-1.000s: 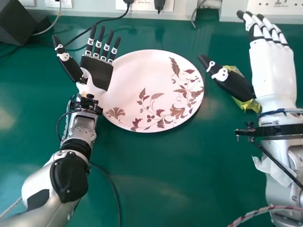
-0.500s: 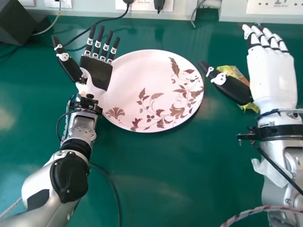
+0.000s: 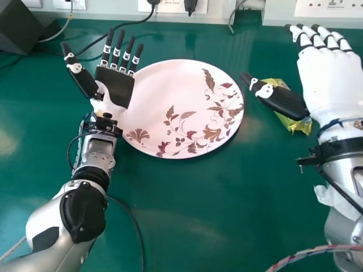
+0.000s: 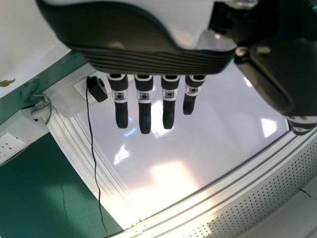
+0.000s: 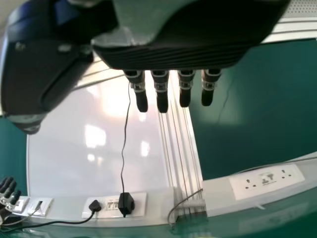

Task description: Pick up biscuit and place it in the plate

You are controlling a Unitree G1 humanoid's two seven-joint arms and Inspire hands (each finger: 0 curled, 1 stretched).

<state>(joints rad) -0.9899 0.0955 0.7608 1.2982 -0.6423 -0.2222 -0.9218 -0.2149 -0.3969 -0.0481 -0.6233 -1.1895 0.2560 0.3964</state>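
My left hand [image 3: 117, 85] rests palm up at the plate's left edge in the head view, fingers straight; its fingers also hang into the left wrist view [image 4: 144, 101]. The round white plate [image 3: 164, 102] with brown leaf patterns lies on the table's middle. A yellow biscuit packet [image 3: 299, 126] lies right of the plate, partly hidden beneath the thumb and side of my right hand [image 3: 329, 79]. That hand is over the table with straight fingers and the thumb out to the left; the right wrist view shows its straight fingers too [image 5: 161, 89].
A green table [image 3: 210, 209] carries all this. Behind it runs a white wall trunking with sockets [image 3: 329, 8] and plugged-in black cables. A dark box [image 3: 21, 25] stands at the back left. A striped cable [image 3: 317, 250] crosses near the right arm.
The right hand first drew back toward the robot, then shifted right and slightly forward, its wrist swinging right. My left hand, the plate and the packet look unmoved.
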